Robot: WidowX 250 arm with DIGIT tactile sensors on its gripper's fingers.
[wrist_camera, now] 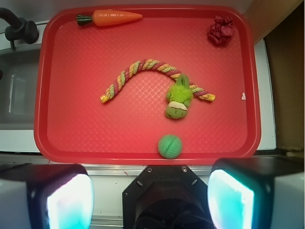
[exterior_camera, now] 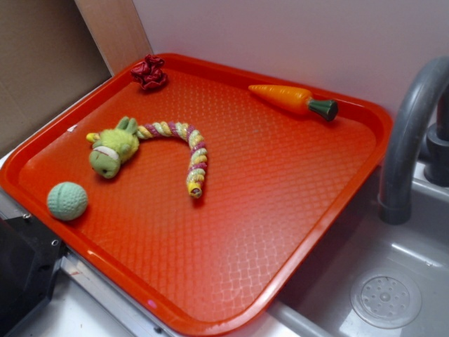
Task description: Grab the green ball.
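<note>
The green ball [exterior_camera: 67, 201] is a dimpled ball lying on the red tray [exterior_camera: 280, 210] near its front left corner. In the wrist view the ball [wrist_camera: 170, 146] sits just inside the tray's [wrist_camera: 86, 119] near rim, a little right of centre. My gripper [wrist_camera: 150, 200] is high above and behind that rim, well back from the ball. Its fingers [wrist_camera: 66, 202] stand wide apart with nothing between them. In the exterior view only a black part of the arm [exterior_camera: 21, 281] shows at the bottom left.
A green plush head on a braided rope toy [wrist_camera: 178, 98] lies just beyond the ball. An orange carrot toy [wrist_camera: 112, 18] and a red scrunchie [wrist_camera: 221, 30] lie at the far rim. A grey faucet [exterior_camera: 407, 140] and sink drain [exterior_camera: 386, 298] are to the right.
</note>
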